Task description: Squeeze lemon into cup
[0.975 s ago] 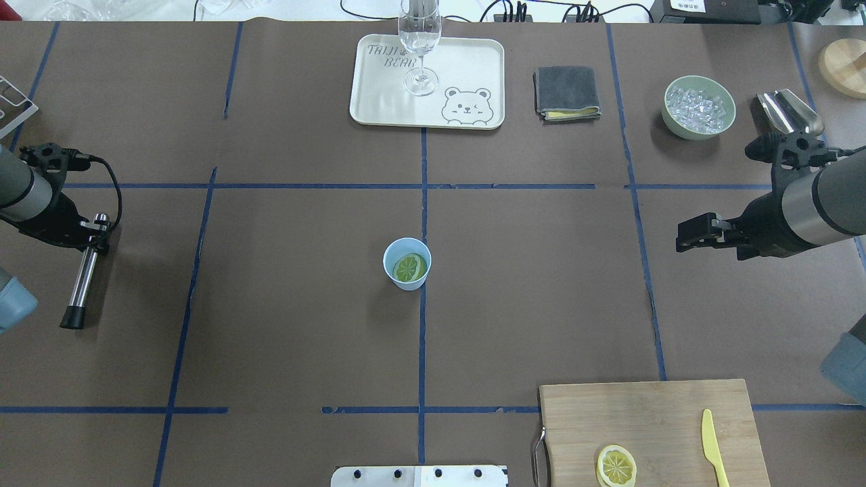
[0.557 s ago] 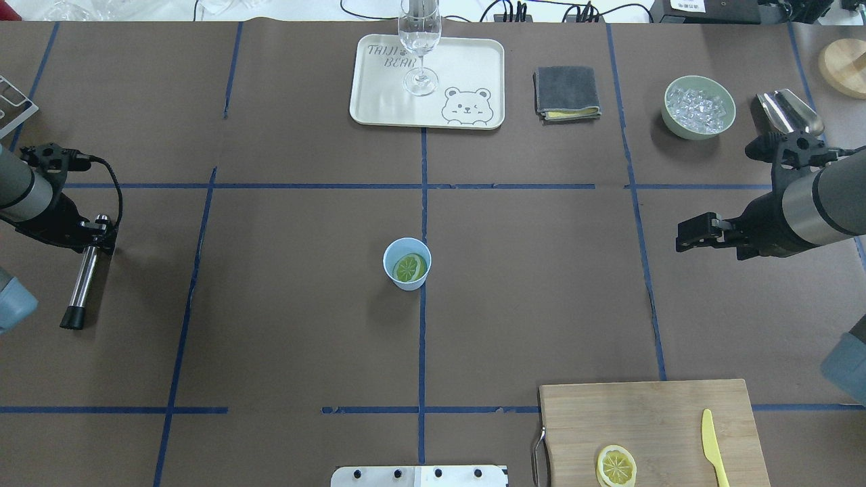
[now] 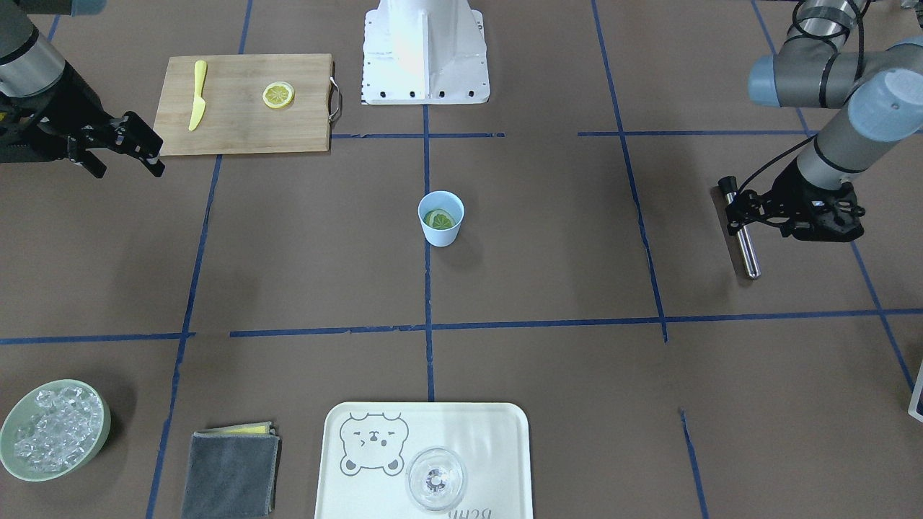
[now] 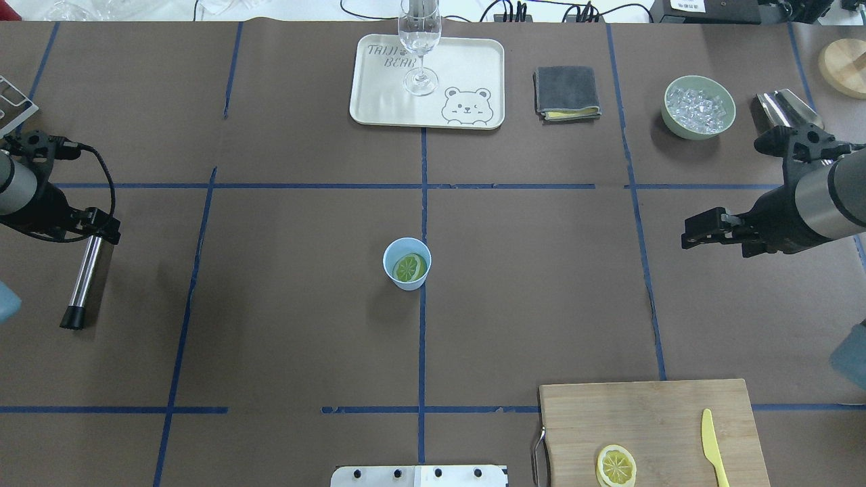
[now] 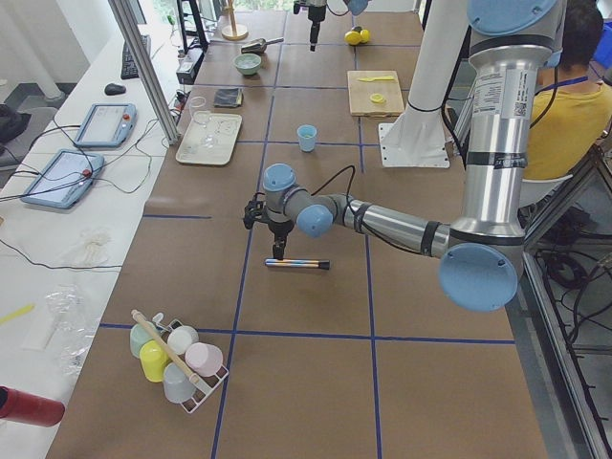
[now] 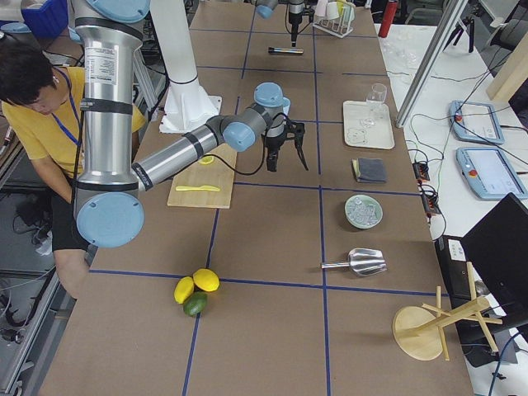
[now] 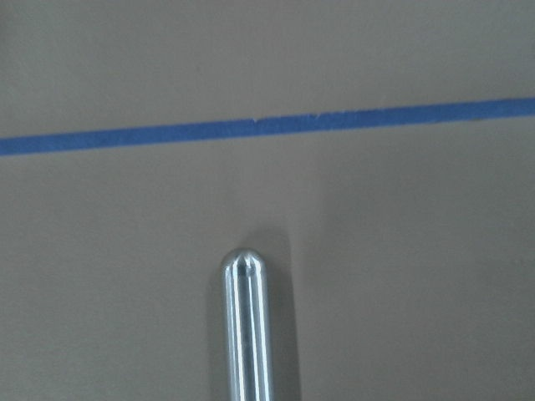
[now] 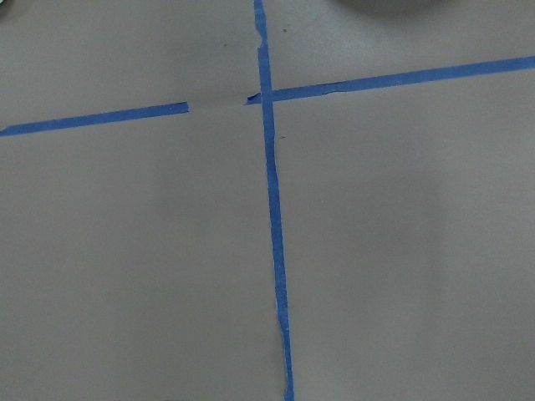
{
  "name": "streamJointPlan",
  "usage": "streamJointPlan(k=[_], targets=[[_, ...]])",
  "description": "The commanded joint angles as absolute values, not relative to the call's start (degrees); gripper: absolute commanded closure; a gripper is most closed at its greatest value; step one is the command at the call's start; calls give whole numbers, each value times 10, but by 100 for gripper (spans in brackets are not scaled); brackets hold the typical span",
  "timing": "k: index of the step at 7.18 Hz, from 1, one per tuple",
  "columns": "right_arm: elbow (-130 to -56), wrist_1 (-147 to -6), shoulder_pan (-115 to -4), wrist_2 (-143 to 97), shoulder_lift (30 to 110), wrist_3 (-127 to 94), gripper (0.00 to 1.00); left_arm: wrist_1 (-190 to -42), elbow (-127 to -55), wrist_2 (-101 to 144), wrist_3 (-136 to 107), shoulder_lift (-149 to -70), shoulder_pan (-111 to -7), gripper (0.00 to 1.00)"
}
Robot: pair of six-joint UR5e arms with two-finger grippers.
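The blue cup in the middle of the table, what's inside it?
A lemon piece sits inside the cup, its round cut face up, looking greenish-yellow. It hides whatever lies beneath it, so whether there is any juice at the bottom cannot be seen.

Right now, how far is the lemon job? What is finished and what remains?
Mostly done, it seems: the lemon lies inside the cup, cut face up. In hand: nothing visible; the right claw is open and empty, far from the cup, and the left claw is at the end of a metal rod lying on the table. Left: perhaps nothing; juice cannot be seen.
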State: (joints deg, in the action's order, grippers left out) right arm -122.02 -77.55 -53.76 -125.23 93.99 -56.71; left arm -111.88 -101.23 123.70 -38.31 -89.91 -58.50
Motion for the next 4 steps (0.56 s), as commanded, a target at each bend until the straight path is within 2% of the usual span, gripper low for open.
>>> streamJointPlan(k=[1,4], targets=[[-1202,-782,-617,-1301,974,-456,0,-1120,-1053,1311,-271,-850,-698,0],[-1120,-785,-755,-1361,1011,-243,0,-1114,-1028,1362,-79,-789,-831,0]])
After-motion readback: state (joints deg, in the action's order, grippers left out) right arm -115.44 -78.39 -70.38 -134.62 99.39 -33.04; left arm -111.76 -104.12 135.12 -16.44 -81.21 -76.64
